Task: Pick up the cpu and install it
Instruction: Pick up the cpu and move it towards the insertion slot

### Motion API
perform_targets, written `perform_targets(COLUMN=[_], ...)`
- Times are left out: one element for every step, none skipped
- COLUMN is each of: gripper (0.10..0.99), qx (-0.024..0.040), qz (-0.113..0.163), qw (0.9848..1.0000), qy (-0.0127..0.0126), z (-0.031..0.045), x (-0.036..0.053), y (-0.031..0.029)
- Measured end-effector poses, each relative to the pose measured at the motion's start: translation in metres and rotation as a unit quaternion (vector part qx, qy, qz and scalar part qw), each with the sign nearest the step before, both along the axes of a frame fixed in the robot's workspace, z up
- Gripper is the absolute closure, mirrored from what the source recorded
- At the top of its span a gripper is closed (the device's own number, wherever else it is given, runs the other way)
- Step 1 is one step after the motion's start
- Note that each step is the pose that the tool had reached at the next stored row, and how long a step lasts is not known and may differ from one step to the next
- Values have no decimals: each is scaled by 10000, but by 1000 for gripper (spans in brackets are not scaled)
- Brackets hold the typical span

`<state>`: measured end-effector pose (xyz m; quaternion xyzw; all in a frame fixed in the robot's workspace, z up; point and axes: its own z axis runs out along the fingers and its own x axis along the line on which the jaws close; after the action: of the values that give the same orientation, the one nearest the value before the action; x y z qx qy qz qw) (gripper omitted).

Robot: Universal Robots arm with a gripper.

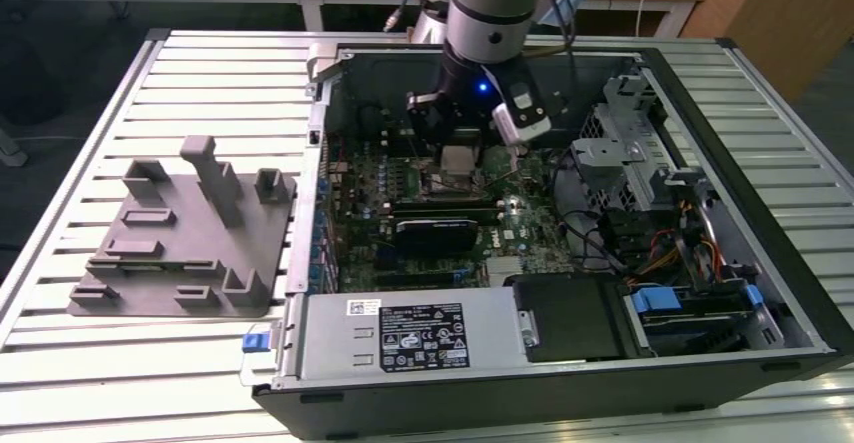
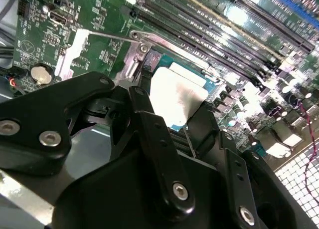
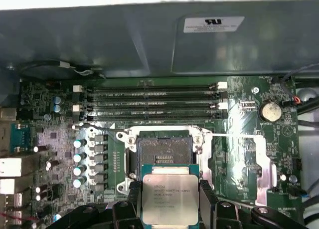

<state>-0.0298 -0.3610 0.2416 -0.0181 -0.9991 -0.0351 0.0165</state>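
**Gripper holding cpu beside the open socket**

The arm is reaching down into the open black computer case (image 1: 534,408). Its black gripper (image 3: 169,189) is clamping the small square silver-topped cpu (image 3: 168,203) by two opposite edges. The cpu is sitting just beside the open black socket (image 3: 164,148), mid-way across the green motherboard (image 3: 239,139). Small print is showing on the cpu's top and on a white sticker (image 3: 214,23) on the case wall. The gripper's fingers (image 3: 133,196) are hiding the cpu's side edges.
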Motion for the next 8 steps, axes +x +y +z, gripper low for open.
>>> perform_targets(gripper=[545,545,545,545,545,545,545,545], qx=[0,0,-1,-1,-2,-3,-4,-6], qz=[0,0,0,0,0,0,-1,0], qw=[10000,10000,10000,10000,10000,10000,10000,10000], qy=[0,0,0,0,0,0,0,0], z=[-7,-13,-20,-26,-32,-39,-45,-48], x=[-4,-8,-12,-16,-20,-23,-25,-25], y=[12,25,36,46,54,61,65,66])
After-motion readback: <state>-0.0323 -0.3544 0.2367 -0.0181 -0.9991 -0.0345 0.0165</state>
